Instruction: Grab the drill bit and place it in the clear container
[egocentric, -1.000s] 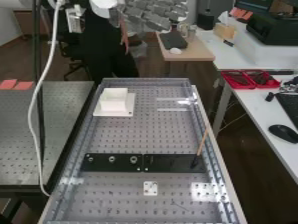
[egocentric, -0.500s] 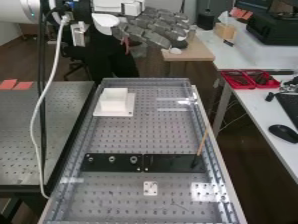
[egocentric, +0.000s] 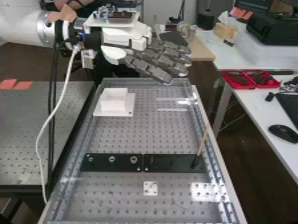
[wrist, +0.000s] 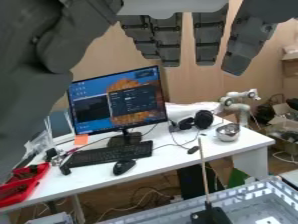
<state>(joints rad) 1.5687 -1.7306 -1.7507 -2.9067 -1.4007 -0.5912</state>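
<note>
The dark grey mechanical hand (egocentric: 154, 62), straight-fingered and empty, hangs near the perforated grey metal tray's (egocentric: 126, 135) far edge. Clear plastic container (egocentric: 174, 109): far right. Drill bit: upright in a black holder near the tray's right edge.

No readable text, labels, brands, numbers or signs.

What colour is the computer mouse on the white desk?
Black; the mouse shows best in the high view.
</note>
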